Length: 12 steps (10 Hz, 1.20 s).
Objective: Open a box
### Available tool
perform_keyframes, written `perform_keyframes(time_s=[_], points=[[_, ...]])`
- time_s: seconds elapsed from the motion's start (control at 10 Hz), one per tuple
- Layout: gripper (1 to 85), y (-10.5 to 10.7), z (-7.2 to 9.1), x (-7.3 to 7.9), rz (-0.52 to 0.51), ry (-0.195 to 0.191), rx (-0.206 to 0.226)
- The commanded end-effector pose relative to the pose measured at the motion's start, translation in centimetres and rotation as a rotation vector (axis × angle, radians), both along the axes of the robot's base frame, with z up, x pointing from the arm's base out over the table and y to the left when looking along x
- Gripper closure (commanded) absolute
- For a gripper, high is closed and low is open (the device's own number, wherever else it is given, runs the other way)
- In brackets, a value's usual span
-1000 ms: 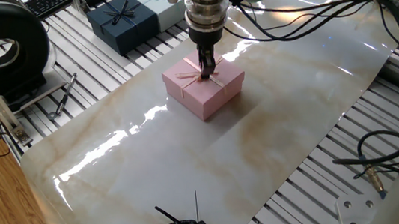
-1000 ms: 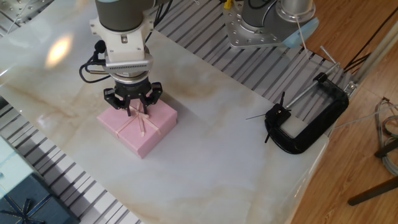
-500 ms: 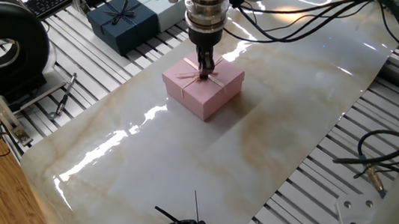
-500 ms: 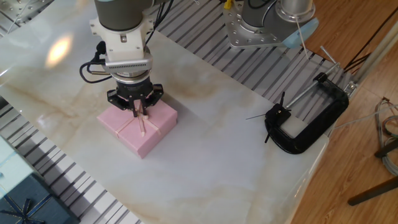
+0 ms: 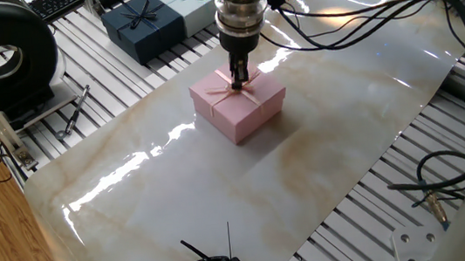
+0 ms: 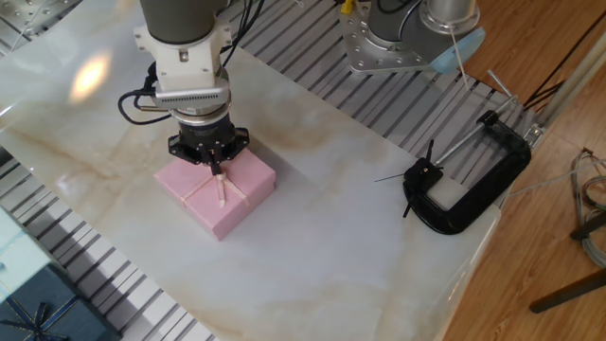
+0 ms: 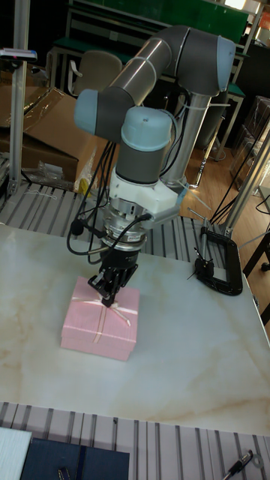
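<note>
On the marble-patterned tabletop (image 5: 324, 164), the pale pink gift box (image 5: 239, 103) sat near the middle, lid on and seated flat. Its thin pink ribbon crossed the lid, and the bow (image 6: 218, 180) lay at the centre. The UR5 arm pointed straight down over it, and the gripper (image 6: 214, 169) had its two fingers drawn together, pinching the bow just above the lid. Seen from the tall fixed view, the fingertips met at the ribbon knot on the box's top face. Beyond the mat, a dark navy gift box (image 5: 142, 25) with a bow stood beside a light blue box (image 5: 192, 8). A black C-clamp (image 6: 469, 185) lay near the table edge, well apart from the pink box.
</note>
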<state>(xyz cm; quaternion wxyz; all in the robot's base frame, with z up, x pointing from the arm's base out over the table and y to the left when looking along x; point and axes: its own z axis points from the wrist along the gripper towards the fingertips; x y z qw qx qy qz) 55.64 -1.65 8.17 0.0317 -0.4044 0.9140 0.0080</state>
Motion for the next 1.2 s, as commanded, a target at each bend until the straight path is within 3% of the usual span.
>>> perform_keyframes(time_s=[0.0,0.6,0.9,1.1], points=[[84.3,0.6,2.1,-0.8,-0.058,0.029,-0.008],[84.3,1.7,4.9,-0.8,-0.097,0.025,-0.058],[84.3,3.1,5.7,-1.0,-0.121,0.035,-0.042],[84.3,4.0,5.7,-0.4,-0.139,0.030,-0.029]])
